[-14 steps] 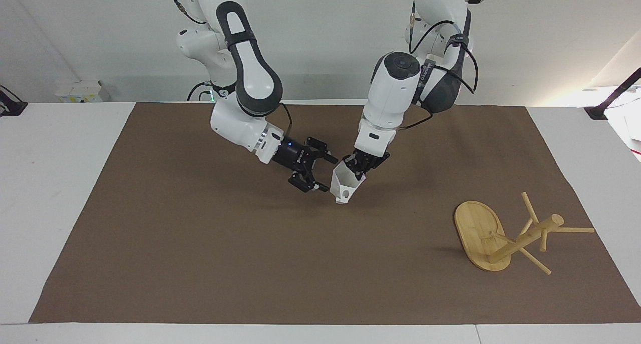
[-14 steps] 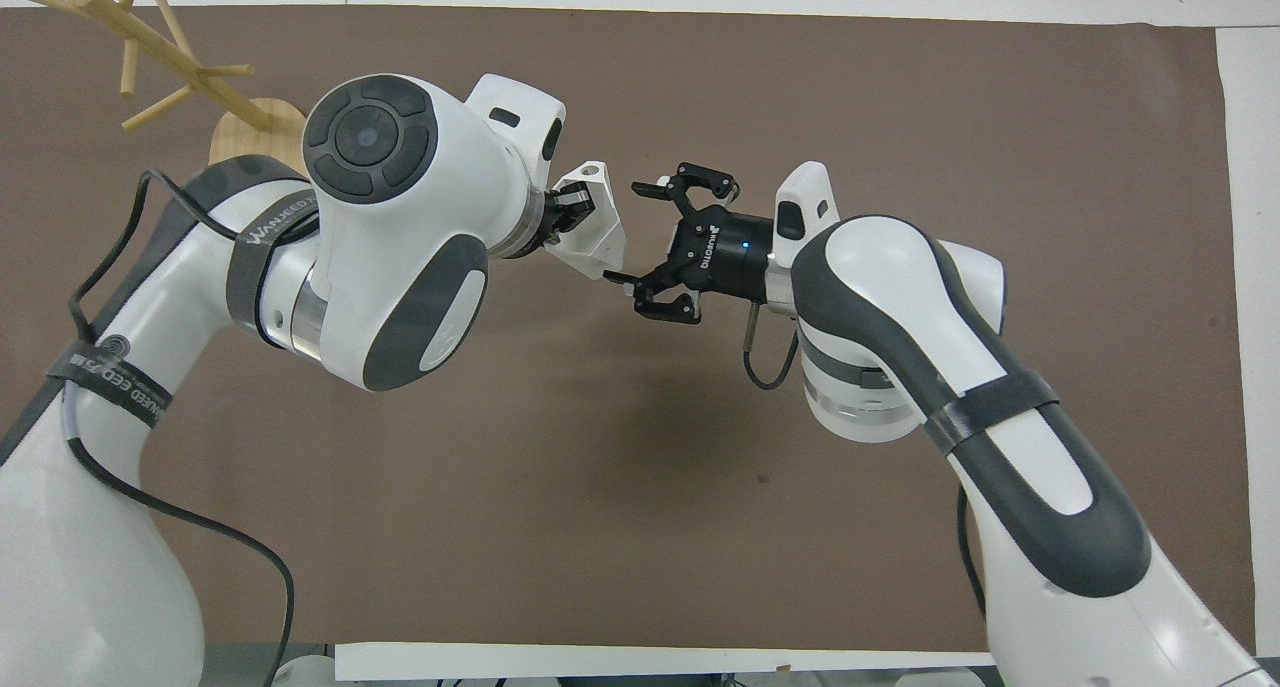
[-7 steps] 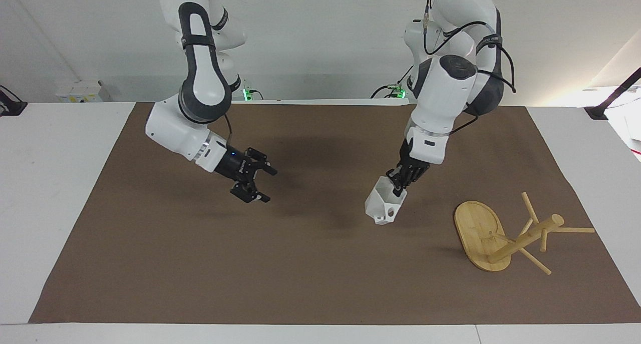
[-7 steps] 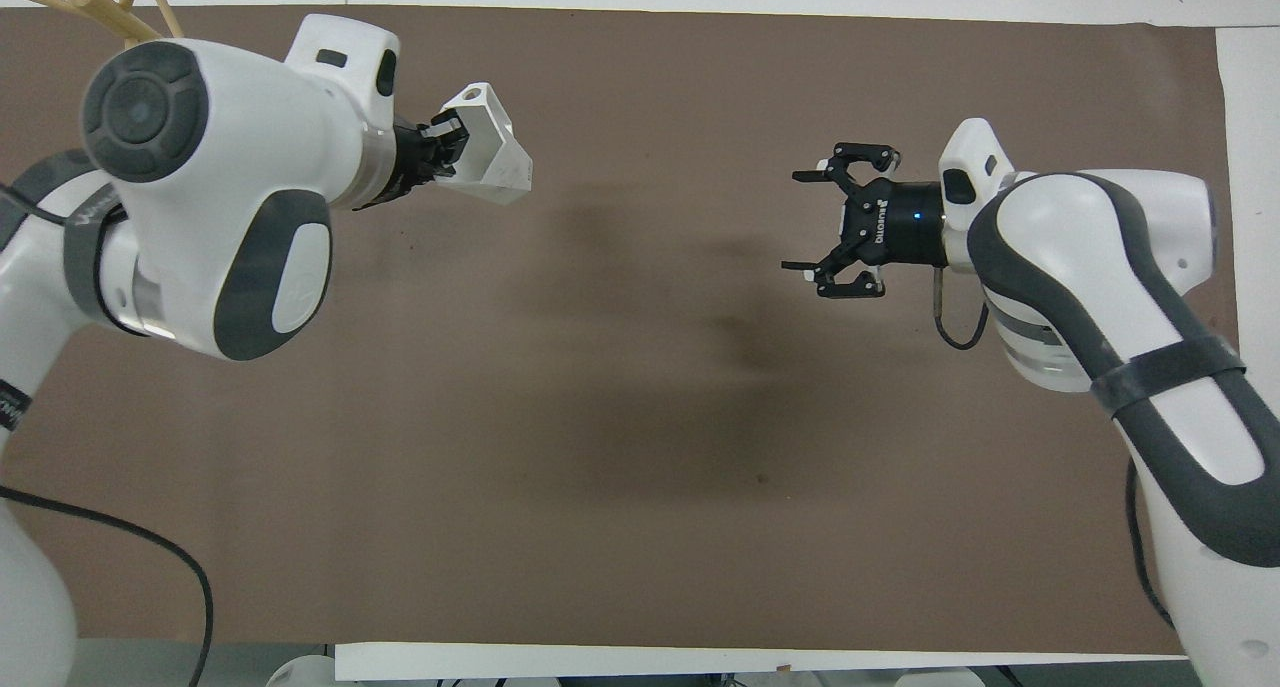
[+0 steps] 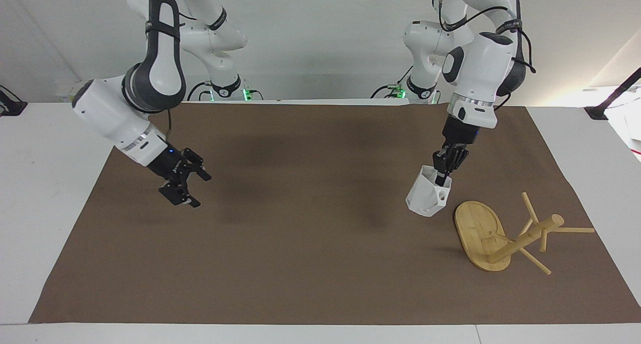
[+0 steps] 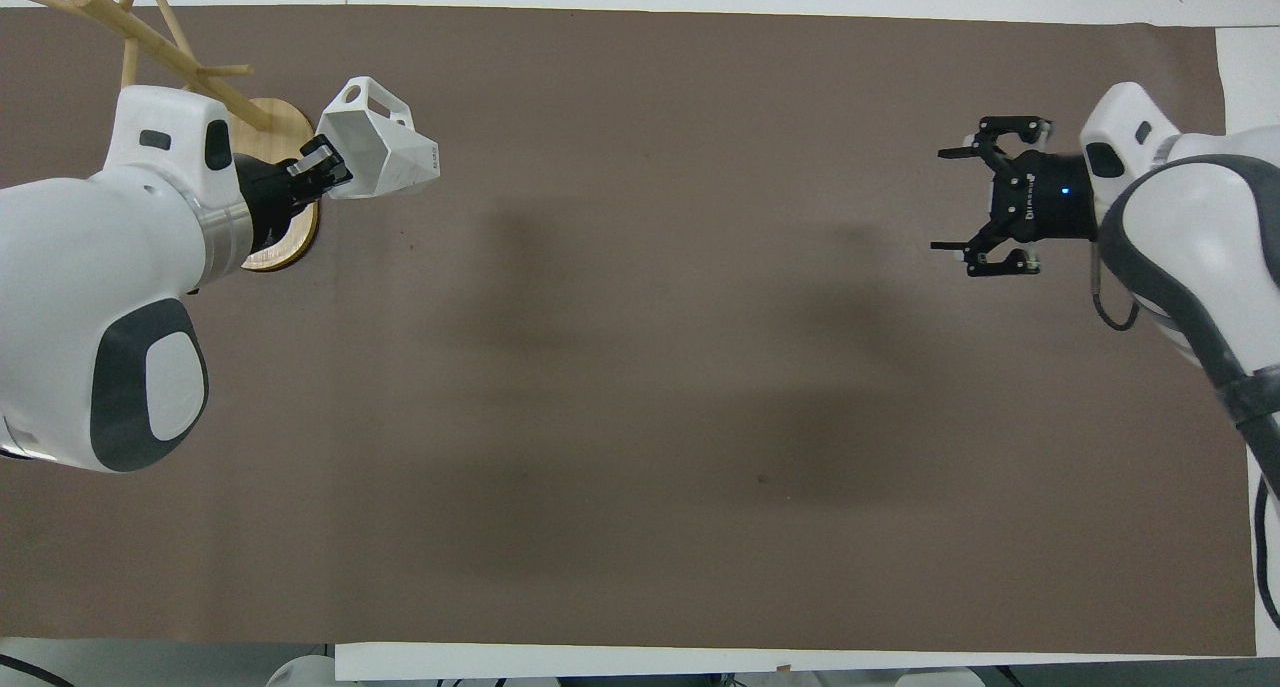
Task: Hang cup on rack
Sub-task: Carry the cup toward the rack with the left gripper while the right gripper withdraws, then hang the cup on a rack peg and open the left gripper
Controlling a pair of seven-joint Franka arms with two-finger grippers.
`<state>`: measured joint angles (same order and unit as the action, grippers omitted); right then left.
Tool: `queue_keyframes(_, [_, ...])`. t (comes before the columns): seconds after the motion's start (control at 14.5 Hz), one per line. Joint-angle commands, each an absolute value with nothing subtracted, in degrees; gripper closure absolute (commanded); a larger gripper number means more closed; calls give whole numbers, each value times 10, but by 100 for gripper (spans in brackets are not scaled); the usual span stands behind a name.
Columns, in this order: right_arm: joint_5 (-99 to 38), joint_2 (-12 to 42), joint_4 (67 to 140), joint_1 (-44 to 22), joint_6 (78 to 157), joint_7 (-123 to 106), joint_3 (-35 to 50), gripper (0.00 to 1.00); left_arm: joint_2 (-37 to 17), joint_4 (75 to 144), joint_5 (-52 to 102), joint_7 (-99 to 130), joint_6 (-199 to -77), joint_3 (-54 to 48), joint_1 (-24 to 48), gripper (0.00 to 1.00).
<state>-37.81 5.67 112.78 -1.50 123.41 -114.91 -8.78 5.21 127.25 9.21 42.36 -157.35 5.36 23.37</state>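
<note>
The white faceted cup (image 5: 426,200) hangs tilted in my left gripper (image 5: 442,176), which is shut on its rim. It is up in the air over the mat, just beside the rack's oval base (image 5: 475,224), on the side toward the table's middle. The cup's handle hole faces the rack. The bamboo rack's post (image 5: 526,239) rises from the base, with thin pegs sticking out; it stands upright. In the overhead view the cup (image 6: 385,152), left gripper (image 6: 322,163) and rack (image 6: 150,42) show together. My right gripper (image 5: 186,188) is open and empty, also in the overhead view (image 6: 965,202).
A brown mat (image 5: 310,264) covers most of the white table (image 5: 45,194). The right gripper hovers over the mat near the right arm's end of the table. A black clamp (image 5: 608,101) sits at the table's corner by the left arm's end.
The left arm has carried the cup from the table's middle to beside the rack's base. The right arm has drawn back, open, toward its own end of the table.
</note>
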Motion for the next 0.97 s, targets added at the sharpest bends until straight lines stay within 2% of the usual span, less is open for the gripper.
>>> queue_keyframes(0.0, [-334,55,1079,14,1184,-1105,-83,0,55,1296,133,419,-1626,47,213,100])
queue_keyframes(0.14, [-254,46,1037,22,1122,-999,-83,0,21,1275,133,408,-1638,46,194,100])
queue_keyframes(0.28, [-170,45,963,21,1053,-905,-80,0,-3,1251,133,406,-1639,46,181,100])
queue_keyframes(0.48, [-114,44,875,16,918,-741,-80,0,-40,1227,133,377,-1640,45,155,100])
queue_keyframes(0.62, [-83,38,842,15,844,-601,-76,0,-73,1200,133,374,-1641,45,145,100])
queue_keyframes(0.9, [-74,34,832,15,786,-361,-76,0,-91,1187,134,354,-1642,44,126,100])
